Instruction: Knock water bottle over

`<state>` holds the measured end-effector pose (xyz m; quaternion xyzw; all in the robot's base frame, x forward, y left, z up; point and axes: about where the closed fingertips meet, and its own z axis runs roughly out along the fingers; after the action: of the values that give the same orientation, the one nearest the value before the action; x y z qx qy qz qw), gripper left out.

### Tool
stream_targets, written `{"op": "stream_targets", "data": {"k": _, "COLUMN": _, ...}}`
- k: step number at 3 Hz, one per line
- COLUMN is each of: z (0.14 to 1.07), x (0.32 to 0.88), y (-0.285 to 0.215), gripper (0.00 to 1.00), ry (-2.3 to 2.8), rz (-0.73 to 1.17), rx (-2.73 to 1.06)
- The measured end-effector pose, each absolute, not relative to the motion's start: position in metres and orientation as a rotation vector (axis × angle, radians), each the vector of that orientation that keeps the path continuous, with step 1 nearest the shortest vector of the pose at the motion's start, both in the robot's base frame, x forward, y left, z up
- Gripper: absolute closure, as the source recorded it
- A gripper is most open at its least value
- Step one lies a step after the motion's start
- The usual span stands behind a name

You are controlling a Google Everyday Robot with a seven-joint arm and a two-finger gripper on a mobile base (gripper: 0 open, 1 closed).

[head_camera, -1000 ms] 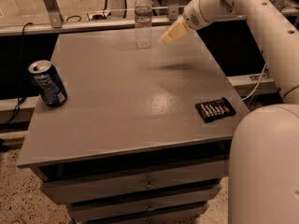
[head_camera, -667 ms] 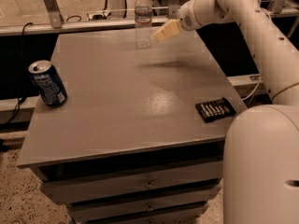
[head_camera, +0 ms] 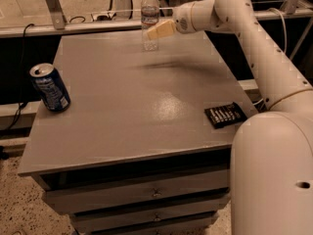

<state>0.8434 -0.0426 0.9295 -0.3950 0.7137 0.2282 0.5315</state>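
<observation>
The water bottle point(head_camera: 149, 17) is clear ribbed plastic with a white cap. It stands upright at the far edge of the grey table point(head_camera: 132, 106), near the middle. My gripper point(head_camera: 155, 31) reaches in from the right on the white arm, and its pale tip overlaps the bottle's right side at about mid-height. It is at the bottle or touching it; I cannot tell which.
A blue soda can point(head_camera: 50, 87) stands near the table's left edge. A black flat pack point(head_camera: 225, 114) lies near the right edge. Drawers run under the tabletop. A rail and metal frame stand behind the table. My white base fills the lower right.
My gripper has moved left along the far edge, from right of the bottle up to its side. The bottle still stands upright.
</observation>
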Motion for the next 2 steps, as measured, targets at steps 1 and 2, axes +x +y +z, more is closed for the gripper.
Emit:
{"op": "stream_targets", "data": {"k": 1, "z": 0.932, "x": 0.85, "y": -0.027, "gripper": 0.0, "ry": 1.637, "rz": 0.563, "rx": -0.933}}
{"op": "stream_targets", "data": {"k": 2, "z": 0.936, "x": 0.859, "y": -0.013, "gripper": 0.0, "ry": 1.596, "rz": 0.564, "rx": -0.931}}
